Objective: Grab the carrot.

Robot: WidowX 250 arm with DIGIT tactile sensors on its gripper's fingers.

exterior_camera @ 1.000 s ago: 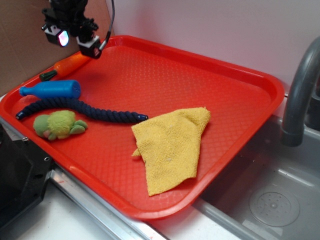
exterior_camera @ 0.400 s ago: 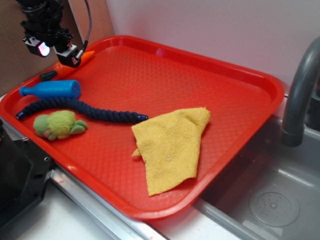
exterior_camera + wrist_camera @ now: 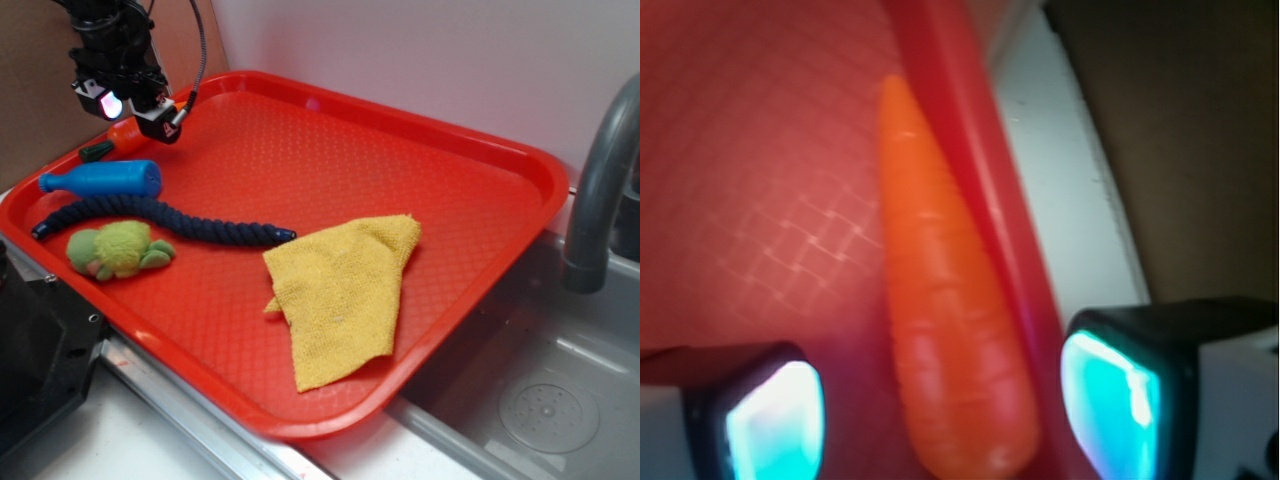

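One target only: the carrot (image 3: 945,330) lies along the tray (image 3: 520,165) rim at ten o'clock, above the blue bottle (image 3: 105,178). We see the gripper (image 3: 132,108) hovering over it, jaws spread, one either side, nothing held. We judge it the approach step; next calls for descending and closing.

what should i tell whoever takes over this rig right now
Pincer: open, empty, hovering above the small orange toy carrot, one finger on each side in the wrist view.
Carrot: lying flat along the far left rim of the red plastic tray, next to the blue bottle-shaped toy.
Done: pincer lined up over the carrot.
Left: lower, close on the carrot, lift. The rim is tight against one side, so the finger there may catch on it.
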